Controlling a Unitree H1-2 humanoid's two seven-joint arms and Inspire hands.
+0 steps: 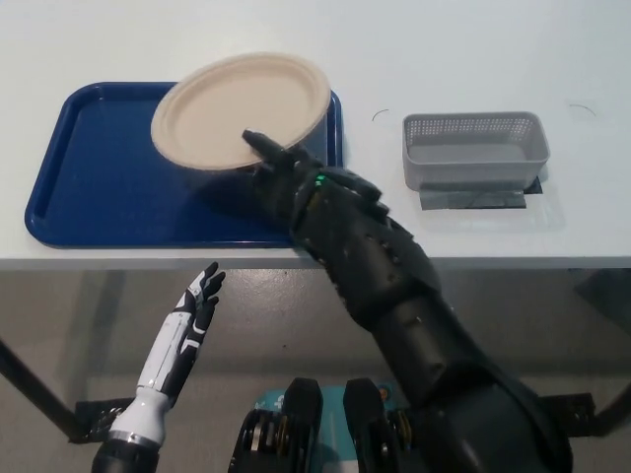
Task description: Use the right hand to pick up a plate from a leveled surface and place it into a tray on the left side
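We find the paper plate (237, 106) held over the right half of the blue tray (89, 197), tilted, its far rim reaching past the tray's back edge. We cannot tell whether its underside touches the tray. The black right hand (281, 168) is closed on the plate's near rim, one finger lying over the rim's upper face, with the arm crossing the tabletop (473, 49) edge from the lower right. We note the tray sits at the left of the tabletop, near its front edge. A grey mesh basket (473, 148) stands well apart on the right. The white left hand (197, 301) rests below the tabletop edge, fingers spread, holding nothing.
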